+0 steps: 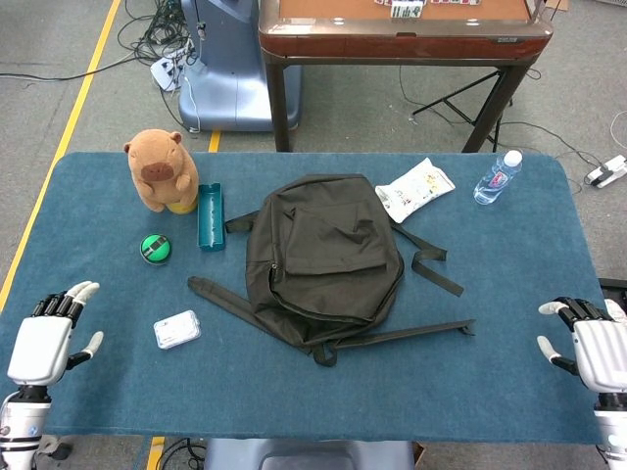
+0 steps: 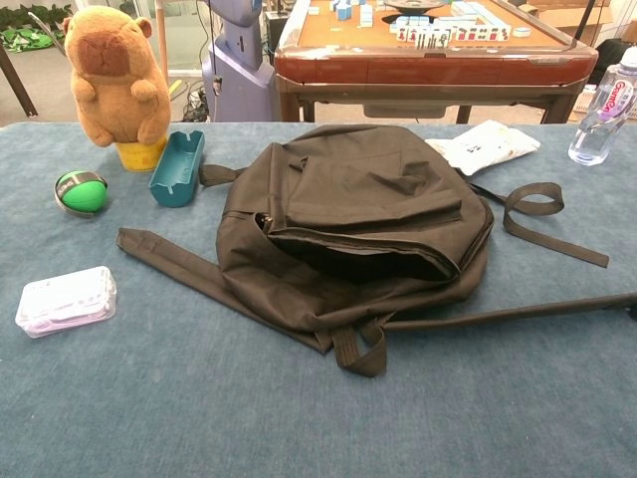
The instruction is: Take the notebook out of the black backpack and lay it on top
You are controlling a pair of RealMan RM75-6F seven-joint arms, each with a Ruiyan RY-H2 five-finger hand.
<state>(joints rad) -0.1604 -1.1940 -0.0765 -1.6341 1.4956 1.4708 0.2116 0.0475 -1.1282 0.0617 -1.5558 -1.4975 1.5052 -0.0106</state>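
The black backpack point(image 1: 323, 257) lies flat in the middle of the blue table, its zipped mouth gaping slightly toward me in the chest view point(image 2: 363, 257). No notebook shows; the inside of the bag is dark. My left hand point(image 1: 44, 343) hovers at the table's near left corner, fingers apart and empty. My right hand point(image 1: 593, 348) hangs at the near right corner, also empty with fingers spread. Both hands are far from the bag and appear only in the head view.
A capybara plush point(image 1: 160, 170), a teal tray point(image 1: 210, 215), a green ball point(image 1: 155, 248) and a small white box point(image 1: 176, 329) lie left of the bag. A white packet point(image 1: 414, 188) and water bottle point(image 1: 498, 177) sit at the back right. Straps point(image 1: 436, 264) trail right.
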